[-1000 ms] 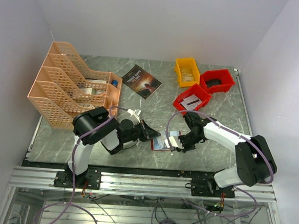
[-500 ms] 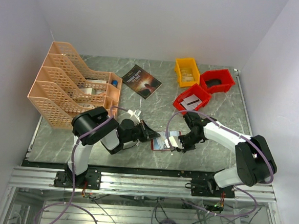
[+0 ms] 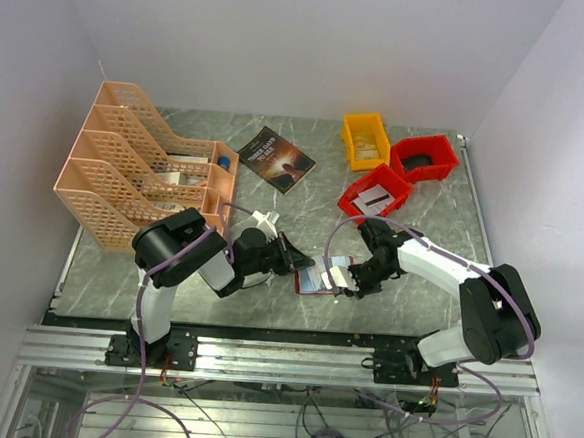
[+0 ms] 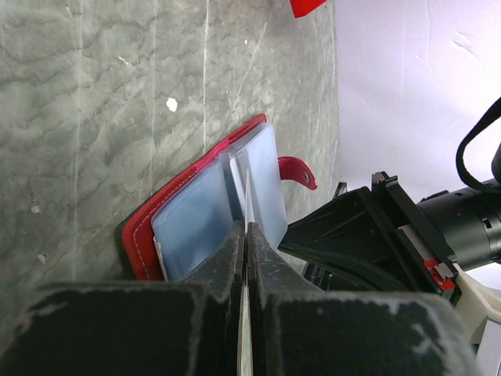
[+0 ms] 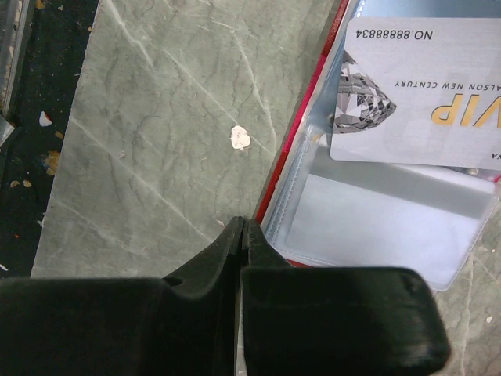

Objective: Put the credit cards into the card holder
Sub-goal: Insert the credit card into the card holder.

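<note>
Left wrist: left hand (image 4: 246, 229) pinches credit card (image 4: 247, 196); card holder (image 4: 196, 213) lies open.

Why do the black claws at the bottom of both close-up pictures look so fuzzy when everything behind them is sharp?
Left wrist view: the left claw sits too near the lens to focus, while the card holder stays crisp. Right wrist view: the right claw blurs likewise, yet the VIP card reads clearly. Top view: soft, even light.
</note>
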